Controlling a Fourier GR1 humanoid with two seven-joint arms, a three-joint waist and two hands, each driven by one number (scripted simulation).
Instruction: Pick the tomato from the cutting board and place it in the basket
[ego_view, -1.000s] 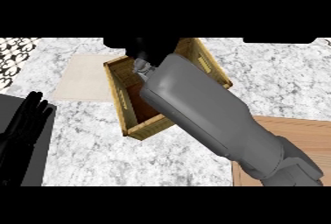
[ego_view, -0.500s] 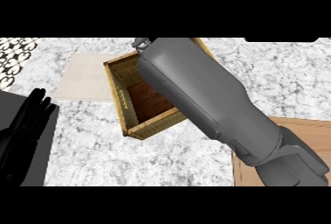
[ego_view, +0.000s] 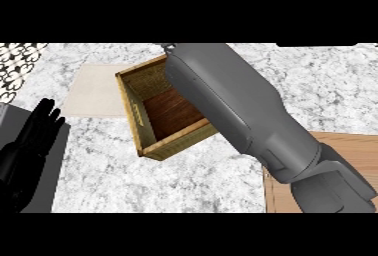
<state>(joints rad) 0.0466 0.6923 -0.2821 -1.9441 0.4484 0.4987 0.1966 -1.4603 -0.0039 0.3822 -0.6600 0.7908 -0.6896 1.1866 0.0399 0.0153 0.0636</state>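
The wooden basket (ego_view: 133, 110) stands at the middle of the counter, its brown floor partly showing. I see no tomato in it or anywhere else. My right forearm (ego_view: 236, 110) crosses over the basket's right side and runs out past the top of the view, so the right hand is hidden. The cutting board (ego_view: 354, 147) lies at the lower right, mostly under that arm. My left hand (ego_view: 29, 145) rests open at the left edge, fingers up.
A beige mat (ego_view: 96, 90) lies on the marble counter left of the basket. A dark grey surface (ego_view: 44, 195) runs along the lower left under the left hand. A black-and-white patterned floor shows in the top left corner.
My right arm has reached farther away; its black hand, over the basket a second ago, has left the top of the view. More of the basket's floor shows.
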